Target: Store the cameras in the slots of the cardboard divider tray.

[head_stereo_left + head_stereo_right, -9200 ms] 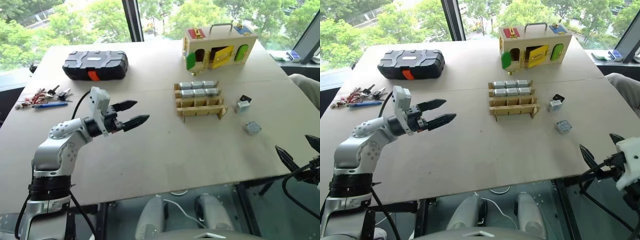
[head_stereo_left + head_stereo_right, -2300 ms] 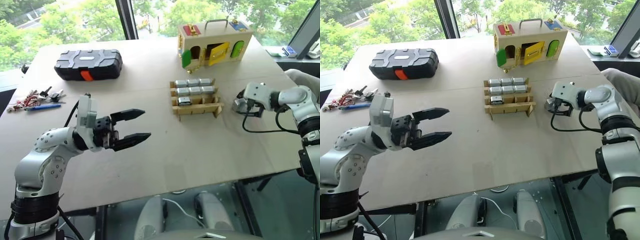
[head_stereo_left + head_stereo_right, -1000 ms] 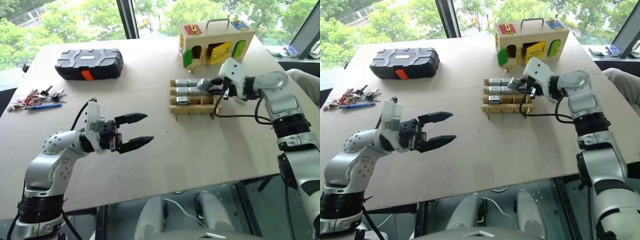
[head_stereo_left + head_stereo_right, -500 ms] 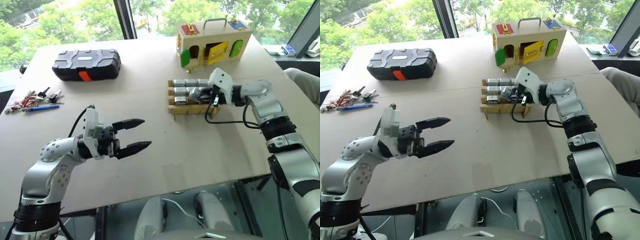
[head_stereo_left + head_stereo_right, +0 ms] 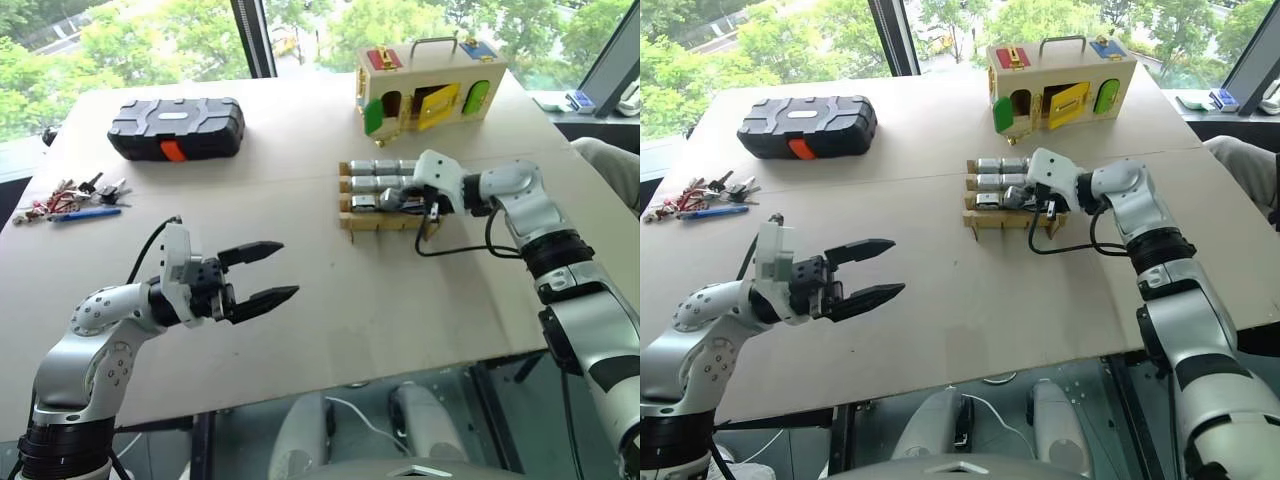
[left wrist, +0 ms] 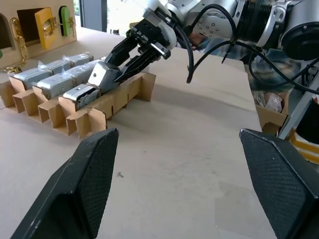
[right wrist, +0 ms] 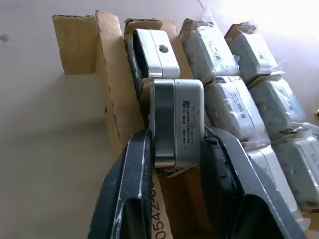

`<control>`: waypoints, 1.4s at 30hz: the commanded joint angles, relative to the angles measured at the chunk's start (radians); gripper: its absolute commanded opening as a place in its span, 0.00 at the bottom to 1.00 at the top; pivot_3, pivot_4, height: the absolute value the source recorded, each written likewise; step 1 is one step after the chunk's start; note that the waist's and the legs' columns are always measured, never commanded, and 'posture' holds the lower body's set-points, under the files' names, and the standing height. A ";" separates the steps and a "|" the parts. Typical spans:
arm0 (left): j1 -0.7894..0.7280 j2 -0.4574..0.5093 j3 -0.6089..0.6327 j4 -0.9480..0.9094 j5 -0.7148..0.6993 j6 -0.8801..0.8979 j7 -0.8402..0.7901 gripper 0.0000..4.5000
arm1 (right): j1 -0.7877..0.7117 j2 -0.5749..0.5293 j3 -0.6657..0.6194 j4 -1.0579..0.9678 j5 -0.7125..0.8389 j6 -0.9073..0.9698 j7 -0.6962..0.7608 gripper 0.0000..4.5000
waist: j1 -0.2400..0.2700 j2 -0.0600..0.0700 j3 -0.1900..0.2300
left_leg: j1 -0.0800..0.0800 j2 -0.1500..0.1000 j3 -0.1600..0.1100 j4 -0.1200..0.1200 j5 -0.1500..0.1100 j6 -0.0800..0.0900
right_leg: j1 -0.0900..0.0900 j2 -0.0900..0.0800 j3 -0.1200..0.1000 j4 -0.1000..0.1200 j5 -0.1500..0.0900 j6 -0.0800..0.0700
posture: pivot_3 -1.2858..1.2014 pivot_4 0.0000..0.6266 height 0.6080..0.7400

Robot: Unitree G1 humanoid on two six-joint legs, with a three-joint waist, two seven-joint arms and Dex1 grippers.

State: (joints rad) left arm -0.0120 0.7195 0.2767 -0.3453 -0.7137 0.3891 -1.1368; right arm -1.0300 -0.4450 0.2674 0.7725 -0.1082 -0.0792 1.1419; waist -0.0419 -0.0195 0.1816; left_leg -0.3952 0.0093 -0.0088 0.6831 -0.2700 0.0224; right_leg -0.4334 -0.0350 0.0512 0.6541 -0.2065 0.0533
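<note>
Two grippers: one busy, one idle.
Right gripper point(image 7: 174, 144): clamped on a silver camera point(image 7: 178, 122), over the middle slot of the front row of the cardboard divider tray point(image 5: 385, 221).
Right arm: reaching forward-left, angled down.
Left gripper point(image 5: 262, 273): wide apart, empty, level above the desk point(image 5: 330, 290).
Stored cameras point(image 7: 234, 107): seven already slotted.

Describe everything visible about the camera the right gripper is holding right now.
The camera is a small silver-grey rectangular box with rounded edges, metal by its look, with a small printed label on its broad face. The right gripper is shut on it, one black finger against each side. It hangs tilted over the front row of the cardboard divider tray, above the middle slot, beside a bare camera already seated in the end slot. Whether it touches the cardboard yet cannot be told.
</note>
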 commanded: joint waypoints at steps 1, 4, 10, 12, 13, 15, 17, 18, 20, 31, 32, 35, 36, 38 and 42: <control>-0.002 0.004 0.024 -0.042 -0.022 -0.019 0.003 0.90 | -0.023 0.008 0.041 0.053 -0.038 -0.037 0.038 0.19 | 0.000 0.000 0.000 | 0.000 0.000 0.000 0.000 0.000 0.000 | 0.000 0.000 0.000 0.000 0.000 0.000 | 0.52 0.24 1.00; -0.004 0.005 0.022 -0.043 -0.024 -0.021 0.006 0.90 | -0.043 0.025 0.053 0.087 -0.038 -0.048 0.072 0.19 | -0.001 0.000 0.000 | 0.000 0.000 0.000 0.000 0.000 0.000 | 0.000 0.000 0.000 0.000 0.000 0.000 | 0.52 0.24 1.00; -0.007 0.004 0.014 -0.044 -0.026 -0.018 0.010 0.90 | -0.066 0.032 0.021 0.103 -0.014 -0.034 0.098 0.58 | -0.001 0.000 0.000 | 0.000 0.000 0.000 0.000 0.000 0.000 | 0.000 0.000 0.000 0.000 0.000 0.000 | 0.52 0.24 1.00; -0.012 0.002 0.008 -0.042 -0.026 -0.018 0.010 0.90 | -0.071 0.031 -0.007 0.091 0.003 -0.024 0.063 0.79 | -0.001 0.000 0.000 | 0.000 0.001 0.000 -0.001 0.000 0.000 | 0.000 0.000 0.000 0.000 0.000 0.000 | 0.52 0.24 1.00; -0.017 0.000 0.002 -0.040 -0.025 -0.017 0.010 0.90 | -0.065 0.025 -0.036 0.052 0.030 0.006 0.047 0.86 | -0.001 0.000 0.000 | 0.000 0.001 0.000 -0.001 0.000 0.000 | 0.000 0.000 0.000 0.000 0.000 0.000 | 0.52 0.24 1.00; -0.027 -0.003 -0.008 -0.035 -0.023 -0.016 0.011 0.90 | -0.043 0.006 -0.086 -0.051 0.082 0.075 0.033 0.86 | 0.001 0.001 0.001 | 0.000 0.001 -0.001 -0.001 0.000 0.000 | 0.000 0.000 0.000 0.000 0.000 0.000 | 0.52 0.24 1.00; -0.041 -0.008 -0.018 -0.033 -0.025 -0.014 0.013 0.90 | 0.003 -0.023 -0.133 -0.194 0.125 0.170 0.018 0.86 | 0.003 0.001 0.001 | -0.001 0.001 -0.001 0.000 0.000 0.000 | 0.000 0.000 0.000 0.000 0.000 0.000 | 0.52 0.24 1.00; -0.048 -0.010 -0.022 -0.033 -0.027 -0.013 0.014 0.90 | 0.029 -0.037 -0.155 -0.268 0.144 0.226 0.007 0.86 | 0.005 0.001 0.001 | -0.001 0.000 -0.002 -0.001 0.000 0.000 | 0.000 0.000 -0.001 0.000 0.000 0.000 | 0.52 0.24 1.00; -0.076 -0.021 -0.041 -0.029 -0.032 -0.006 0.017 0.90 | 0.132 -0.083 -0.260 -0.492 0.201 0.415 -0.079 0.92 | 0.013 0.001 0.001 | -0.002 0.000 -0.003 -0.001 0.000 0.000 | 0.000 -0.001 -0.003 -0.001 0.000 0.000 | 0.52 0.24 1.00; -0.233 -0.060 -0.134 0.077 -0.003 -0.014 -0.013 0.90 | 0.363 0.001 -0.582 -0.703 0.171 0.855 -0.739 0.99 | 0.003 0.001 0.000 | -0.001 -0.002 0.004 -0.001 0.000 0.000 | 0.001 0.001 -0.001 -0.006 0.000 0.000 | 0.52 0.24 1.00; -0.236 -0.062 -0.137 0.080 -0.001 -0.016 -0.015 0.90 | 0.354 0.019 -0.578 -0.671 0.166 0.842 -0.774 0.99 | -0.002 0.001 0.000 | -0.001 -0.002 0.004 -0.001 0.000 0.000 | 0.001 0.002 -0.001 -0.006 0.000 0.000 | 0.52 0.24 1.00; -0.231 -0.065 -0.141 0.079 0.004 -0.018 -0.018 0.90 | 0.316 0.071 -0.589 -0.565 0.180 0.793 -0.859 0.99 | -0.003 0.001 0.001 | -0.002 -0.001 0.005 -0.002 0.000 0.000 | 0.000 0.004 0.000 -0.005 0.000 0.000 | 0.52 0.24 1.00; -0.227 -0.065 -0.140 0.076 0.005 -0.018 -0.019 0.90 | 0.306 0.085 -0.596 -0.537 0.189 0.781 -0.880 0.99 | -0.002 0.002 0.001 | -0.002 -0.001 0.005 -0.002 0.000 0.000 | 0.000 0.004 0.000 -0.005 0.000 0.000 | 0.52 0.24 1.00; -0.222 -0.061 -0.137 0.073 0.004 -0.016 -0.018 0.90 | 0.278 0.107 -0.601 -0.470 0.196 0.746 -0.925 0.99 | -0.002 0.002 0.001 | -0.003 -0.001 0.005 -0.002 0.000 0.000 | 0.000 0.004 0.000 -0.005 0.000 0.000 | 0.52 0.24 1.00; -0.214 -0.058 -0.131 0.062 0.003 -0.014 -0.010 0.90 | 0.237 0.149 -0.599 -0.371 0.215 0.699 -0.995 0.99 | -0.001 0.002 0.001 | -0.004 -0.001 0.004 -0.003 0.000 0.000 | 0.000 0.002 0.001 -0.007 0.000 0.000 | 0.52 0.24 1.00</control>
State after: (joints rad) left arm -0.2292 0.6553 0.1281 -0.2562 -0.7088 0.3873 -1.1490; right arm -0.7712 -0.2994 -0.3206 0.3965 0.0924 0.6572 0.1747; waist -0.0429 -0.0180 0.1824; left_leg -0.3989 0.0084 -0.0048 0.6804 -0.2700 0.0226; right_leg -0.4335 -0.0327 0.0519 0.6465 -0.2062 0.0533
